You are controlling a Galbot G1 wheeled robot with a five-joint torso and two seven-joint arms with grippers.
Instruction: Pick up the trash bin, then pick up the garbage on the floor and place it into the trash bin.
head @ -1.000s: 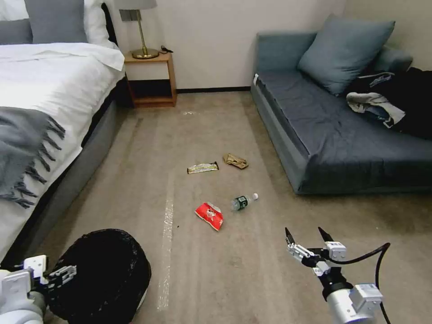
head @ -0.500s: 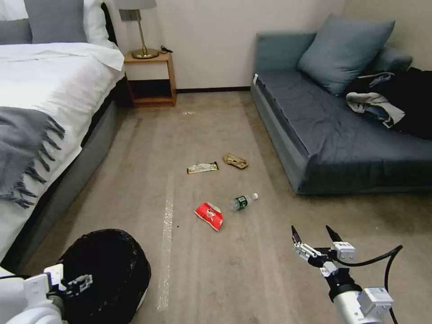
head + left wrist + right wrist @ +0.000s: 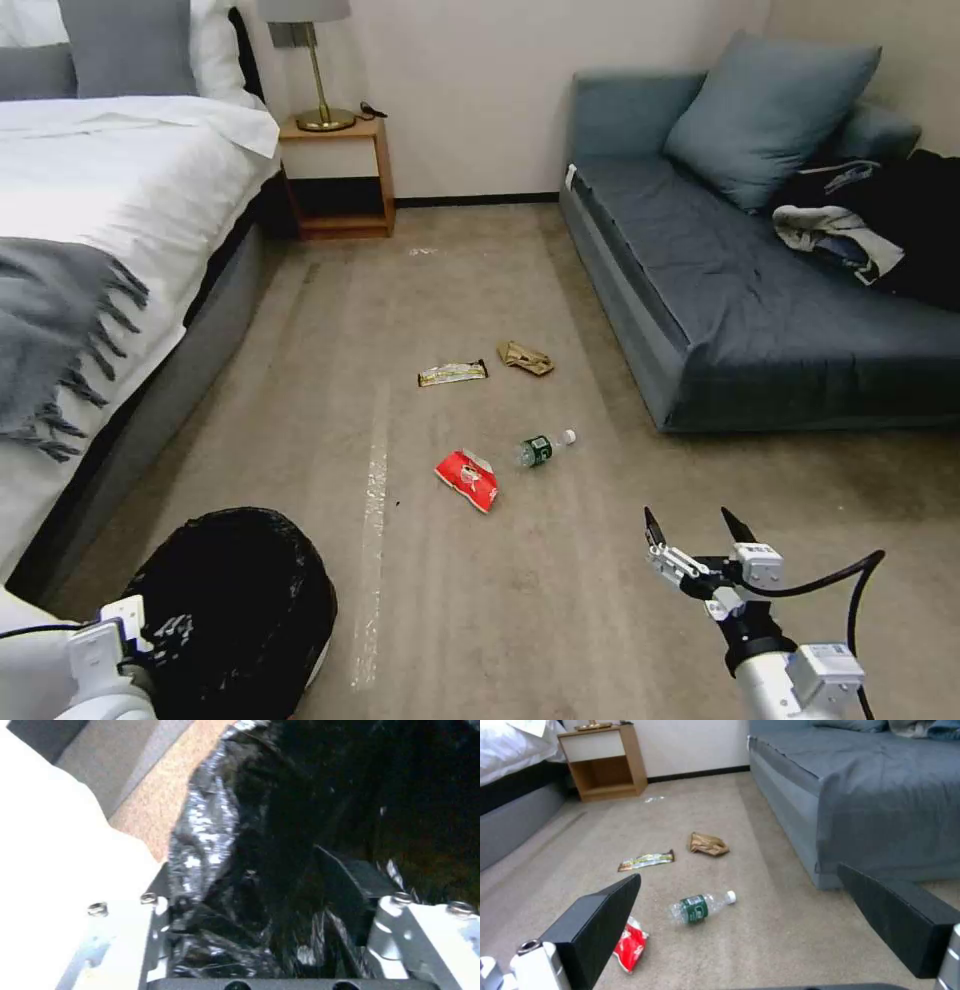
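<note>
The trash bin (image 3: 240, 600), round and lined with a glossy black bag (image 3: 210, 832), stands on the carpet at the near left. My left gripper (image 3: 165, 632) is at its left rim, closing, with the bag's crumpled edge between the fingers (image 3: 355, 877). The garbage lies mid-floor: a red snack bag (image 3: 467, 478) (image 3: 629, 945), a clear bottle with a green label (image 3: 542, 447) (image 3: 700, 906), a gold-and-black wrapper (image 3: 452, 373) (image 3: 646, 860) and a tan paper wad (image 3: 525, 357) (image 3: 708, 844). My right gripper (image 3: 692, 522) (image 3: 737, 877) hovers open above the carpet, nearer than the bottle and to its right.
A bed (image 3: 100, 200) with a grey throw runs along the left. A wooden nightstand (image 3: 340, 175) stands at the far wall. A blue sofa (image 3: 760, 300) with clothes (image 3: 830, 230) lines the right. A pale tape strip (image 3: 372, 520) marks the carpet beside the bin.
My left gripper has sunk lower and moved in over the bin's left rim. The right gripper drifted slightly right and nearer. The garbage lies as before.
</note>
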